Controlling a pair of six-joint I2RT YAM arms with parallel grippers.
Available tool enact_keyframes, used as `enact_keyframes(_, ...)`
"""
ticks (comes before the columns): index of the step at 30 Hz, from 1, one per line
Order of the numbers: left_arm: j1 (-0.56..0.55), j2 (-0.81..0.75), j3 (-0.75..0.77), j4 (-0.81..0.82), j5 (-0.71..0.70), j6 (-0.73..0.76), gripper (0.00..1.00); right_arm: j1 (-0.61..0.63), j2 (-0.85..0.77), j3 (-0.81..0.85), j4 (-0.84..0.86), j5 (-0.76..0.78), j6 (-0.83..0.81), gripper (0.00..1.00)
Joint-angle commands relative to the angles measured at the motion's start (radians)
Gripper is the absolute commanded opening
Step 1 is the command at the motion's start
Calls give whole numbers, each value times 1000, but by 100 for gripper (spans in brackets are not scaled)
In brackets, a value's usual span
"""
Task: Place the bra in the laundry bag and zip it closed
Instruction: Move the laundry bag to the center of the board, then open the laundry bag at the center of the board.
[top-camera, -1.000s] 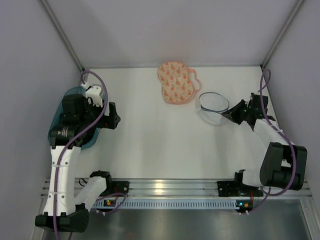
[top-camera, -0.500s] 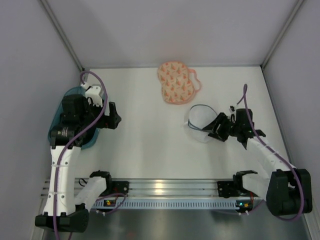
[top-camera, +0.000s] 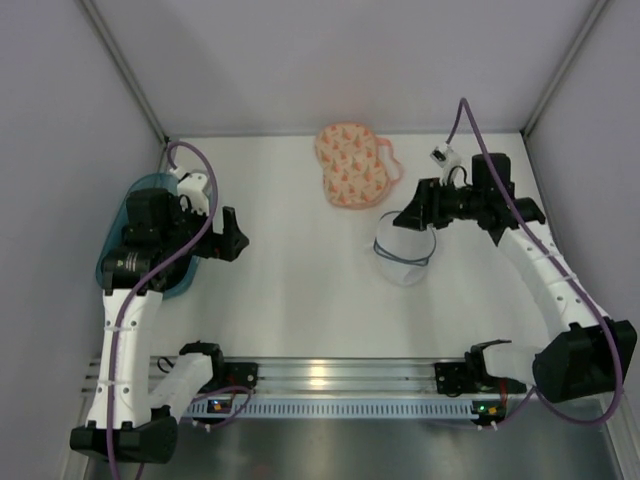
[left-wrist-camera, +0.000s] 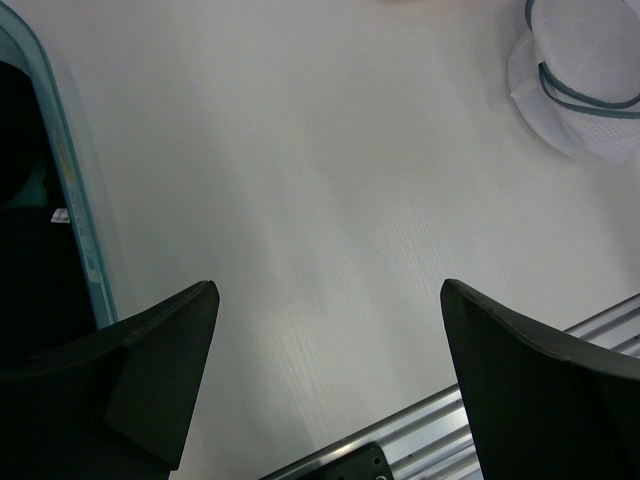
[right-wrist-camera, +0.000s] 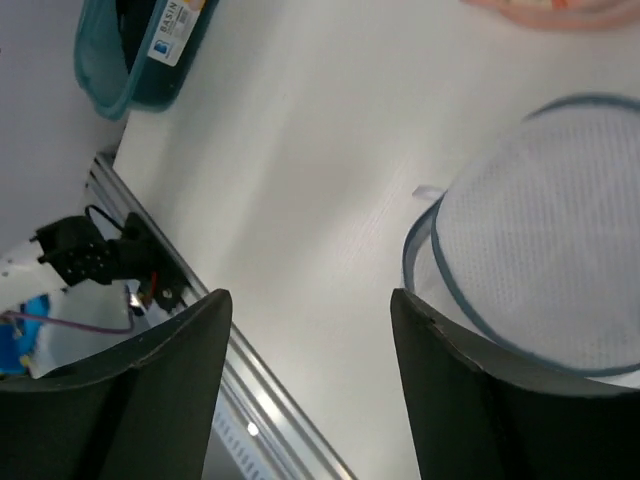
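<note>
While both pincers hang spread and empty, you're free to choose. Your left gripper (top-camera: 228, 240) sits beside the teal bin (left-wrist-camera: 78, 215), whose dark contents are probably the bra (left-wrist-camera: 25, 260). Your right gripper (top-camera: 407, 215) hovers over the laundry bag (top-camera: 403, 262). The peach patterned cloth lies farthest.

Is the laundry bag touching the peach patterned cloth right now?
Apart. The top view shows bare table between the peach patterned cloth and the laundry bag; the right wrist view shows the same gap.
</note>
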Motion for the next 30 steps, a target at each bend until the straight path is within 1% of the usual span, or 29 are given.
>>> enact_keyframes(1,1,-14,5,10,56,29,99,15,93,176,-263,-19,-411,63)
enact_keyframes(2,1,-5,5,10,56,27,99,18,113,194,-270,47,-483,59)
enact_keyframes(4,1,0,5,9,50,27,99,28,154,214,-271,133,-563,56)
enact_keyframes(5,1,3,3,10,47,26,99,38,172,213,-274,224,-659,50)
enact_keyframes(7,1,-3,3,10,47,29,99,67,174,164,-238,340,-755,47)
enact_keyframes(8,1,-6,3,10,46,33,99,71,156,135,-212,362,-839,47)
enact_keyframes(10,0,-9,2,11,46,35,99,74,124,35,-137,392,-928,47)
enact_keyframes(11,1,-11,2,10,44,38,99,74,93,4,-118,403,-1012,48)
enact_keyframes(13,1,-11,-5,10,49,38,99,74,68,-71,-72,408,-1077,52)
enact_keyframes(14,1,-9,-6,10,50,40,99,73,48,-91,-63,405,-1143,53)
enact_keyframes(17,1,-8,-6,10,62,41,99,74,21,-151,-6,405,-1214,53)
enact_keyframes(20,1,-8,-2,10,64,38,99,67,25,-178,55,426,-1209,50)
enact_keyframes(22,1,-6,-5,9,59,38,99,38,62,-128,60,428,-1145,50)
enact_keyframes(23,0,-9,-6,10,58,41,99,19,130,-88,5,405,-1081,50)
enact_keyframes(24,1,-9,-8,9,59,41,99,-4,166,2,-30,379,-1047,50)
enact_keyframes(25,1,-8,-11,12,59,41,99,-54,204,47,-56,313,-1007,51)
enact_keyframes(26,1,-6,-12,12,56,44,99,-79,273,88,-79,275,-928,52)
enact_keyframes(27,1,-5,-14,12,59,46,99,-129,309,164,-116,241,-882,54)
enact_keyframes(28,0,1,-12,11,61,47,99,-154,376,198,-127,184,-784,55)
enact_keyframes(30,1,8,-8,11,62,47,99,-189,438,278,-158,123,-693,55)
